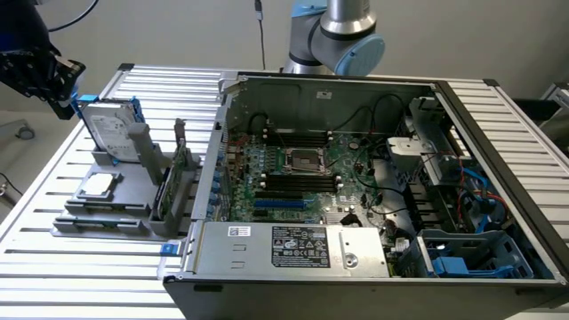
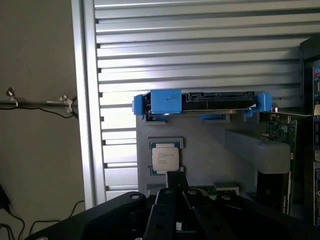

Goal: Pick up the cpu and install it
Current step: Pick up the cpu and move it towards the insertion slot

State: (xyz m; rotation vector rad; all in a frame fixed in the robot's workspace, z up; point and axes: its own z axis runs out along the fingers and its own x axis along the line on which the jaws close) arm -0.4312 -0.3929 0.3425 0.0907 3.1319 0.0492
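The cpu (image 1: 98,185), a small square chip with a pale metal top, lies flat in a recess of the grey holder (image 1: 133,200) on the exterior view's left. In the wrist view the cpu (image 2: 165,159) sits just beyond my fingertips. My gripper (image 1: 62,100) hangs high above the cpu's part of the holder, well clear of the chip, and holds nothing. Seen from the wrist, the gripper (image 2: 175,176) has its black fingers drawn together, shut. The empty cpu socket (image 1: 300,160) shows in the middle of the motherboard inside the open computer case (image 1: 222,133).
A silver hard drive in a blue frame (image 1: 111,130) stands upright at the holder's far end, also seen as the hard drive (image 2: 202,101). Memory sticks (image 1: 180,175) stand on edge in the holder's near end. The slatted metal table (image 1: 53,267) surrounds them.
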